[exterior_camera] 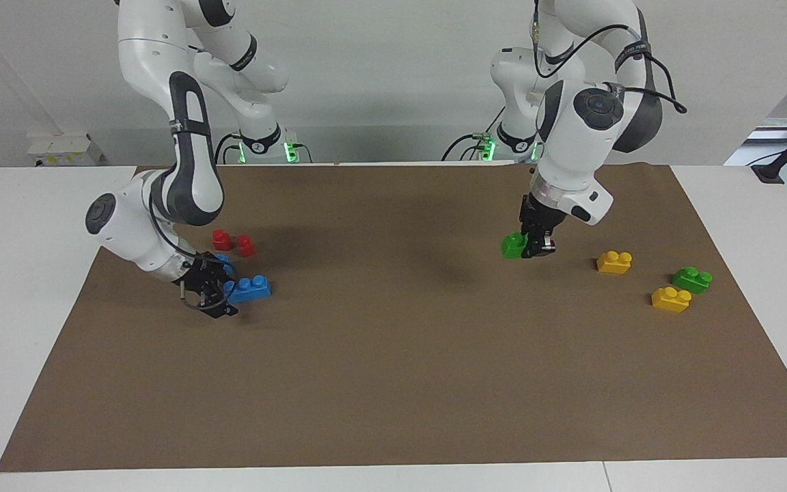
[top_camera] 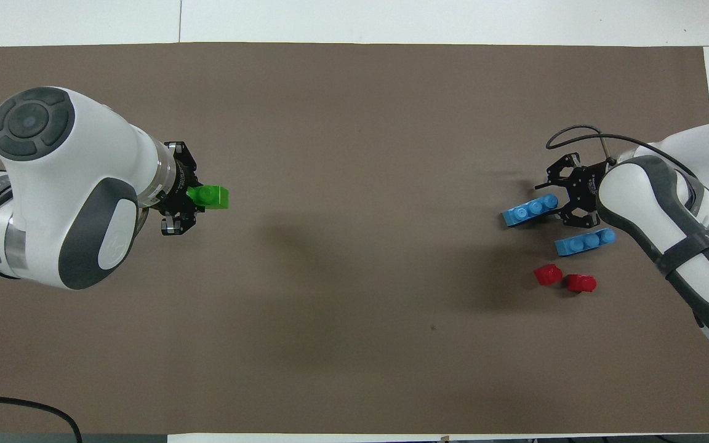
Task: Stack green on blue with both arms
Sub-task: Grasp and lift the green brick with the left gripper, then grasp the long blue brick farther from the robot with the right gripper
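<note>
While my left end effector (exterior_camera: 532,247) grips the green brick (exterior_camera: 514,245) above the desk (exterior_camera: 393,383) for stacking, my right end effector (exterior_camera: 219,292) closes around one blue brick (exterior_camera: 249,288)'s end, grip uncertain.

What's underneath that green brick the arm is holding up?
Only bare brown paper lies under the green brick, which the left gripper holds well above it. Nothing else sits there. The gripper hides the brick's end on its side, and the brick's underside cannot be seen.
</note>
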Controlling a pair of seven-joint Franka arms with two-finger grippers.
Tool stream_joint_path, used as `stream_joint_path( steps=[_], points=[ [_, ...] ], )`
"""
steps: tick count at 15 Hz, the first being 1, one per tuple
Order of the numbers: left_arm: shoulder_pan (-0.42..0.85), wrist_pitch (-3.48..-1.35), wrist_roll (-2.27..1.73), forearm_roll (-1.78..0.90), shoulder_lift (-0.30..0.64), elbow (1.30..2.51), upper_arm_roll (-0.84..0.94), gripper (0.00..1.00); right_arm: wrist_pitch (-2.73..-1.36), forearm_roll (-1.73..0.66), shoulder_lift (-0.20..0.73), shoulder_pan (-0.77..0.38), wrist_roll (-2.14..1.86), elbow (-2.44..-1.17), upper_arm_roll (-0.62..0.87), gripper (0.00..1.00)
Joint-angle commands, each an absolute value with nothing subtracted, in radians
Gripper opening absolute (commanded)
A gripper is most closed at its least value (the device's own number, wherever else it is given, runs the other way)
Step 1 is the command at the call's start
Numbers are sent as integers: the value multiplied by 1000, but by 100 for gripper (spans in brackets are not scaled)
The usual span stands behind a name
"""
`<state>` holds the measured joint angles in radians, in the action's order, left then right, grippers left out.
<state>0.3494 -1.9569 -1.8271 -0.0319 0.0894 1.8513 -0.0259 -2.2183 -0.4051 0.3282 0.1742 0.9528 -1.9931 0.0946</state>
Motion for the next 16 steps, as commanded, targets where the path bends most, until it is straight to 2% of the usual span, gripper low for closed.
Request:
stream_joint_path(
  steps=[1, 3, 6, 10, 16],
  points=[
    [362, -1948, -1839, -38, 66, 1868, -37, 0, -2198, -449, 328, 190, 908, -1991, 98, 0],
    [362, -1950, -1838, -38, 66, 1868, -37, 0, -2142, -451, 328, 193, 855, -1964, 98, 0],
    [361, -1950, -1838, -38, 66, 1868, -37, 0, -1978, -453, 333, 186, 862, -1861, 98, 0],
    [362, -1950, -1839, -38, 66, 1867, -37, 0, -1896, -453, 310, 112, 1102, -1777, 106, 0],
    [362, -1947, -1841, -38, 66, 1867, -37, 0, -1911, -451, 262, -99, 1417, -1758, 104, 0]
  ],
)
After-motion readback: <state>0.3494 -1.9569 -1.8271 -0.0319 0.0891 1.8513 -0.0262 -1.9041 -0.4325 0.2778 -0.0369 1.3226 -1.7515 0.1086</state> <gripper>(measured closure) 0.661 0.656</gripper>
